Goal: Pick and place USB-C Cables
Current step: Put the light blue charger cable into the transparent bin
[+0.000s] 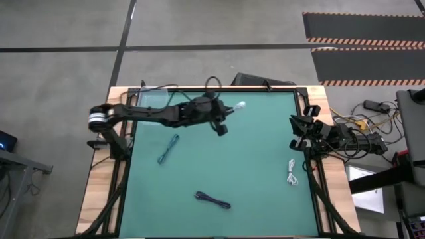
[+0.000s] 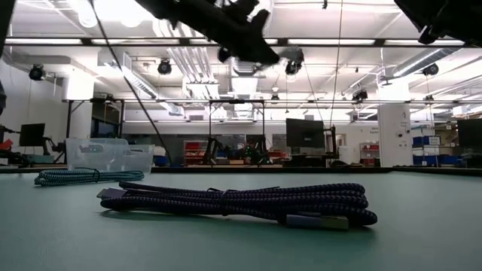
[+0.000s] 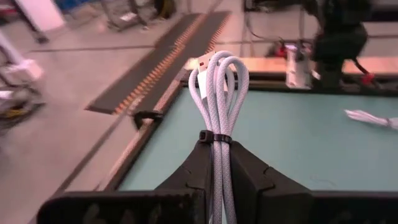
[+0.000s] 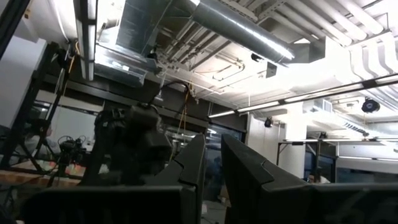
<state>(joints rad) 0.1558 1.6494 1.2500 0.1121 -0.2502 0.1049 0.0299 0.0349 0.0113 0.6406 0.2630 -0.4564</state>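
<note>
My left gripper (image 3: 217,145) hangs above the table's far middle (image 1: 229,110), shut on a white USB-C cable bundle (image 3: 217,87). The bundle's looped end (image 1: 239,105) juts out past the fingertips. A teal cable (image 1: 168,149) lies on the green mat at the left. A dark purple cable (image 1: 212,199) rests near the front edge, and a second white cable (image 1: 292,172) lies on the right. My right gripper (image 4: 212,149) is parked at the table's right edge (image 1: 297,127), pointing up at the ceiling, shut on nothing. My left gripper pinches the white bundle between its two fingers, right at the black tie (image 3: 214,137) that binds it. The fingers lie along the bundle, nearly level and pointing toward the table's right. The loops stick forward past the fingertips, and the bundle is lifted clear of the mat.
A clear plastic bin (image 1: 151,99) stands at the far left corner of the mat (image 2: 109,156). The wooden table rim (image 1: 106,166) frames the green mat. Black wires loop at the far edge (image 1: 212,83), and equipment crowds the right side.
</note>
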